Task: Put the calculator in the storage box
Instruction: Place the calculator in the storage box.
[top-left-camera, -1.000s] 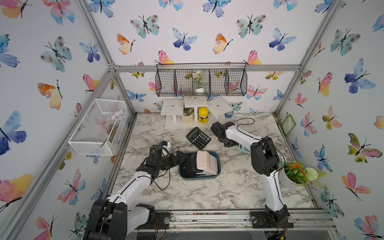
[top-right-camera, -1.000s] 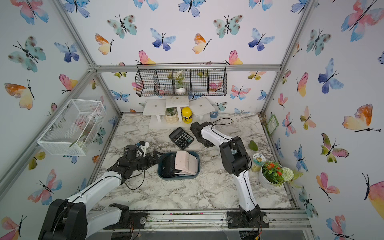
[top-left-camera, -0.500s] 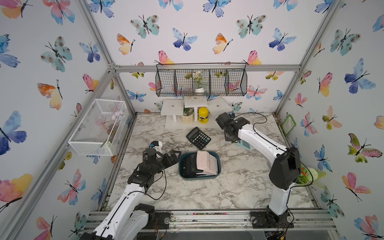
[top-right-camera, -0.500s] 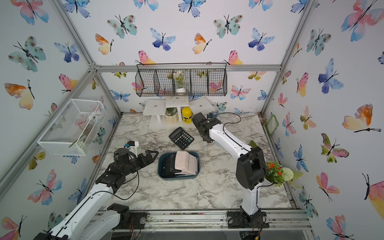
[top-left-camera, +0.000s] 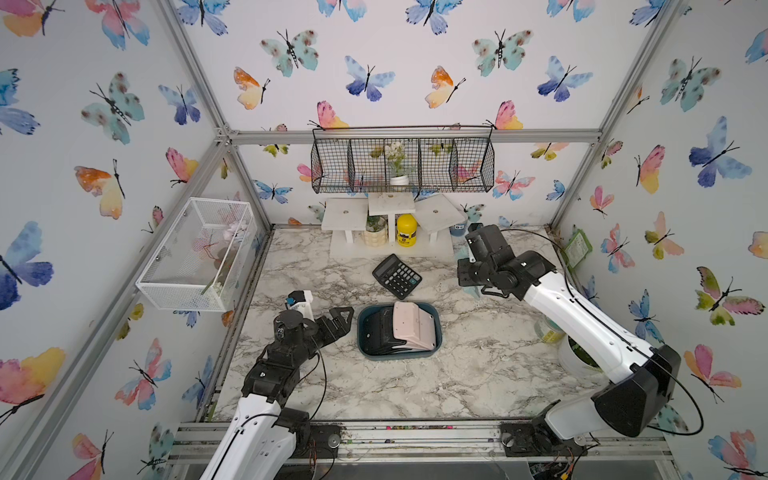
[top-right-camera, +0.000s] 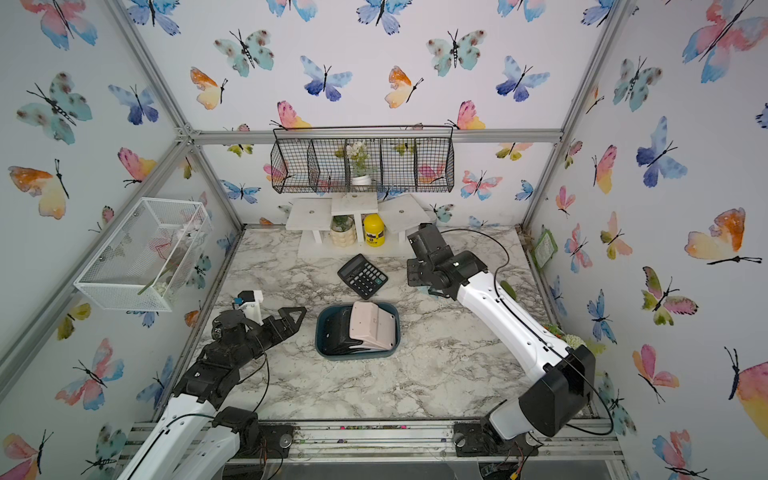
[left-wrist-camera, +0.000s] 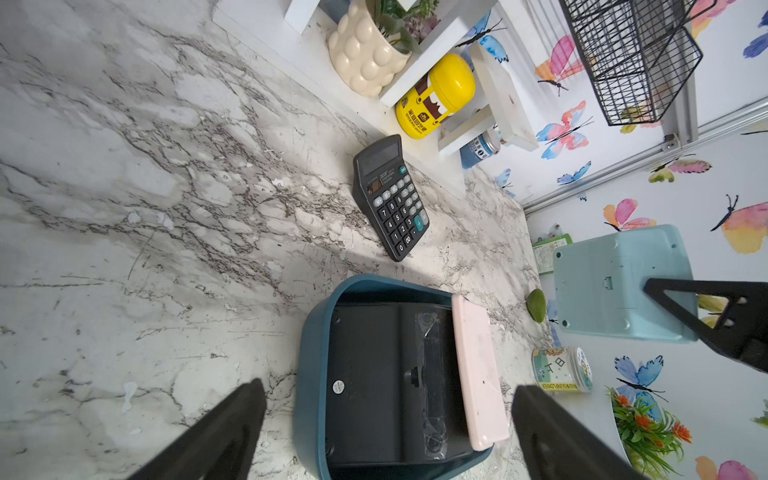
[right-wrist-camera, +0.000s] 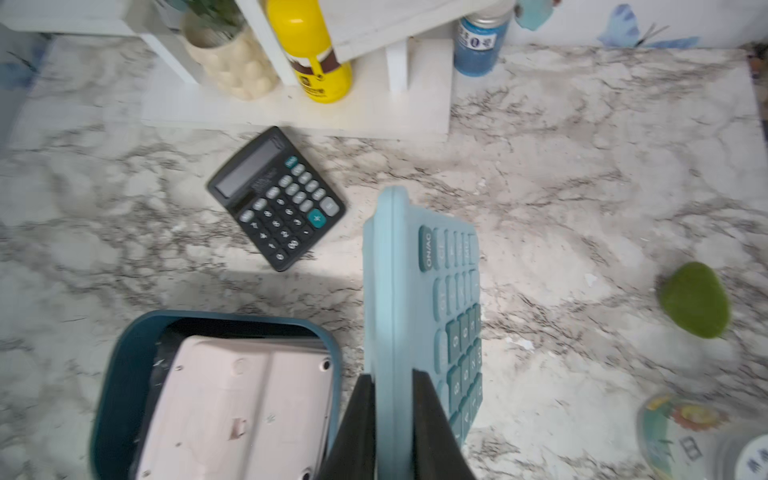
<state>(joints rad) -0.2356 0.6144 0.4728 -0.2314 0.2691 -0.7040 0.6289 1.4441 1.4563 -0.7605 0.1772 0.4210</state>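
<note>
My right gripper (right-wrist-camera: 392, 376) is shut on the edge of a light blue calculator (right-wrist-camera: 419, 291), which it holds on edge above the table, right of the storage box. From the left wrist I see that calculator's back (left-wrist-camera: 615, 282). In both top views this gripper (top-left-camera: 469, 278) (top-right-camera: 419, 276) hangs at the back right. The teal storage box (top-left-camera: 362, 332) (top-right-camera: 321, 332) holds a black and a pink calculator (top-left-camera: 415, 328), both face down. Another black calculator (top-left-camera: 397, 276) (top-right-camera: 363, 276) lies face up behind the box. My left gripper (top-left-camera: 347, 322) (left-wrist-camera: 386, 388) stands open and empty just left of the box.
A white riser (top-left-camera: 390, 249) at the back carries a cream pot (top-left-camera: 375, 237) and a yellow container (top-left-camera: 406, 230); a blue jar (right-wrist-camera: 478, 41) stands beside it. Along the right edge are a green stone (right-wrist-camera: 694, 299), a tin (top-left-camera: 548, 330) and a flower pot (top-left-camera: 577, 357). Wire baskets (top-left-camera: 403, 166) (top-left-camera: 195, 253) hang on the walls.
The right arm's elbow has swung out to the right, and its gripper has risen, lifting the light blue calculator higher. The left arm has pulled back; its gripper stays by the box.
</note>
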